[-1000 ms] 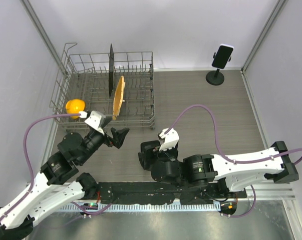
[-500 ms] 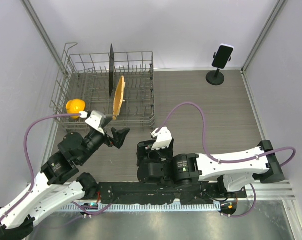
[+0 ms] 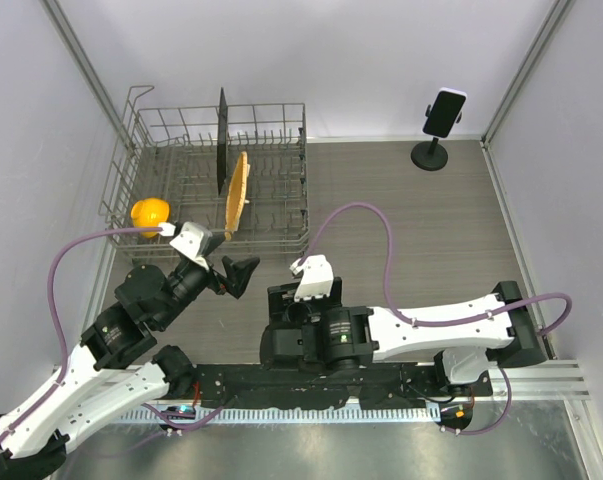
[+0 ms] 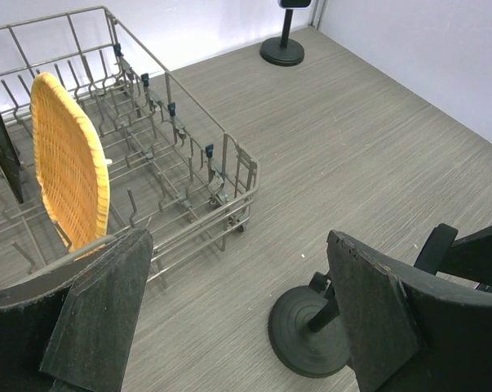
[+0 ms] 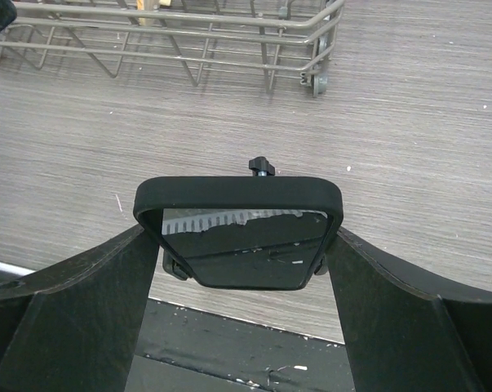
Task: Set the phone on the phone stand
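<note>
Just in front of the rack (image 3: 301, 180), off its right front corner: phone (image 5: 239, 233), screen toward the wrist camera, clamped by opposite edges in the right tool (image 5: 240, 245). Gripped at the edges, probably to leave the back free for the cradle. Directly behind it, a knob (image 5: 262, 167) and a small lip, judged to belong to the stand (image 4: 309, 341), with its round base on the bench (image 3: 411, 230) near the same corner. Seated or merely held against the cradle: cannot tell.

Left tool (image 4: 241, 314) spread wide, empty, raised before the rack's front rail, likely parked out of the way of the work.

Inside the rack: wicker plate (image 4: 68, 159) and dark board (image 3: 222, 140), both on edge between the tines. At the rack's left front corner: orange object (image 3: 150, 212), inside or outside the wire unclear.

Well right of the rack, by the back wall: second stand (image 3: 430, 155) carrying a second phone (image 3: 445, 112).
</note>
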